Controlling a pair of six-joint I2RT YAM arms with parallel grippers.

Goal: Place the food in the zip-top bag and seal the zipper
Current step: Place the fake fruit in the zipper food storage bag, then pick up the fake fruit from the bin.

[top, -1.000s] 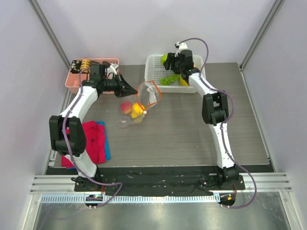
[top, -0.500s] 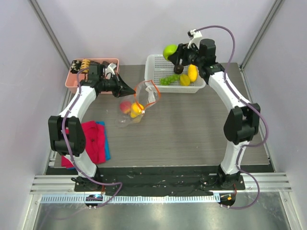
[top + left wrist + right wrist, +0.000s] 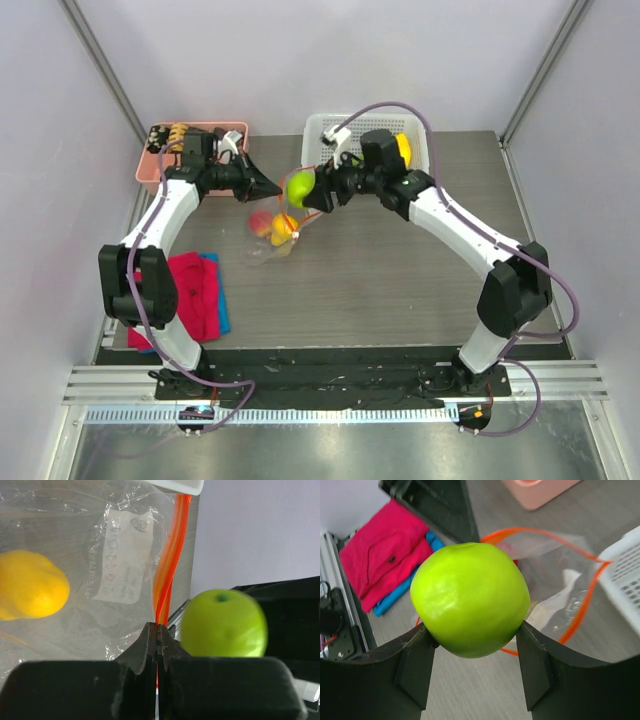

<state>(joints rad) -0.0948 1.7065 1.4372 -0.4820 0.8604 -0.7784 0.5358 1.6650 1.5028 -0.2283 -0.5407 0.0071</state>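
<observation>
Green apple (image 3: 470, 599), glossy and round, clamped in right tool (image 3: 318, 190) above crinkly clear zip-top bag (image 3: 300, 215). Left tool (image 3: 157, 635) pinched shut on thin orange zipper (image 3: 170, 570). Inside bag: yellow lemon (image 3: 30, 592). Beside on table (image 3: 400, 280): folded pink cloth (image 3: 195, 290), white basket (image 3: 320, 135).

The overhead view is bright, with even, diffuse light. The arms cast only faint, soft-edged shadows on the grey table (image 3: 400, 280), and the metal sheet (image 3: 330, 450) at the near edge carries a pale sheen.

In the left wrist view the green apple (image 3: 222, 624) is smeared along its outline. The zip-top bag (image 3: 100, 540) shows small white glints on its creases, and the zipper (image 3: 167, 580) is a saturated orange. The left gripper (image 3: 158, 632) reads as a dark, soft-edged mass with little detail.

In the right wrist view the green apple (image 3: 470, 600) is fairly crisp, with a broad, soft highlight. The pink cloth (image 3: 380, 555) behind it is out of focus. The right gripper's fingers (image 3: 415, 670) are near-black.
</observation>
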